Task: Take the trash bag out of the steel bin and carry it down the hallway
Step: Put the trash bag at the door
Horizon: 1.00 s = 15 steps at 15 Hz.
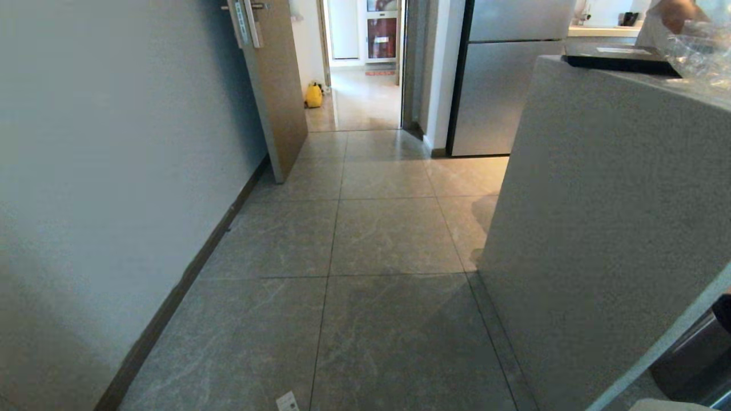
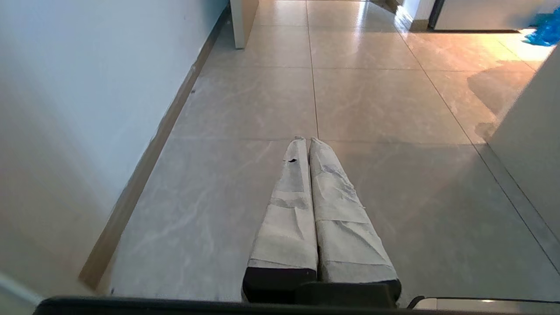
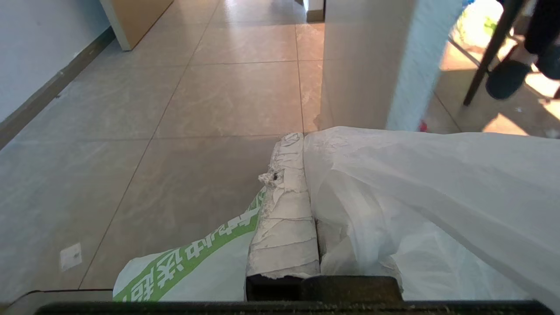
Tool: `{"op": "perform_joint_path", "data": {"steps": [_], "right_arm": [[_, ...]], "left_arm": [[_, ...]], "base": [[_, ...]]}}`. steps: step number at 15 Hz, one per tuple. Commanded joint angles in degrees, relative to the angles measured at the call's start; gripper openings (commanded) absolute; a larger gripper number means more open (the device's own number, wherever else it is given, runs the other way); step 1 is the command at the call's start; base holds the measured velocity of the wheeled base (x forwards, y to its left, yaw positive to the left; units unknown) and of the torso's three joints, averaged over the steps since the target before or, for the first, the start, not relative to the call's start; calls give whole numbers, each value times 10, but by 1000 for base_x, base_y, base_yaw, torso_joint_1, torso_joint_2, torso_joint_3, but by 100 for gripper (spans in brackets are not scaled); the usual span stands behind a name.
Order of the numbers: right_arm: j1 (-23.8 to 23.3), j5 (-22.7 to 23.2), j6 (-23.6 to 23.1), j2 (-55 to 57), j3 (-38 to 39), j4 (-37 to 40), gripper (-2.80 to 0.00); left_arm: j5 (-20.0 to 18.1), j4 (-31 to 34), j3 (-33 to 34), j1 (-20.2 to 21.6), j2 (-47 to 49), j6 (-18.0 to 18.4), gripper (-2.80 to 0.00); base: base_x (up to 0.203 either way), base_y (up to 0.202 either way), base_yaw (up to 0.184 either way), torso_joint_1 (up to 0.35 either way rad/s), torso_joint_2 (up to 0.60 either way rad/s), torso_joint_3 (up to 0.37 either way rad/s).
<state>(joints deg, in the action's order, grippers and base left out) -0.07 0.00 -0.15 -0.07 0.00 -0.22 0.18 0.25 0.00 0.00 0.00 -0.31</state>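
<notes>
In the right wrist view my right gripper (image 3: 302,136) is shut on the trash bag (image 3: 420,188), a thin white filmy bag. The bag drapes over one finger and hangs to both sides, with a green printed band (image 3: 197,253) on one part. The left wrist view has my left gripper (image 2: 306,141) shut with nothing in it, above the hallway floor (image 2: 245,100). Neither arm is in the head view. There the steel bin (image 1: 691,357) shows partly at the bottom right corner, behind the counter's end. Ahead runs the hallway (image 1: 388,234) of glossy grey tiles.
A tall grey counter (image 1: 599,228) stands on the right, a white wall (image 1: 114,171) on the left. An open brown door (image 1: 274,85), a yellow bag (image 1: 313,95) and a steel fridge (image 1: 502,85) lie ahead. A person's hand (image 1: 677,14) is at the counter, a shoe (image 3: 503,78) beyond it.
</notes>
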Motion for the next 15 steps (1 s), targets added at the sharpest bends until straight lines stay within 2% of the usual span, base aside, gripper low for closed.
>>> {"op": "perform_joint_path", "data": {"steps": [1,15], "right_arm": [[0,0,1,1,0,0,-280],[0,0,0,1,0,0,-280]], "left_arm": [[0,0,0,0,0,0,-280],[0,0,0,0,0,0,-280]], "base": [[187,0,1,6,6,-1],[188,0,1,2,3,2]]}}
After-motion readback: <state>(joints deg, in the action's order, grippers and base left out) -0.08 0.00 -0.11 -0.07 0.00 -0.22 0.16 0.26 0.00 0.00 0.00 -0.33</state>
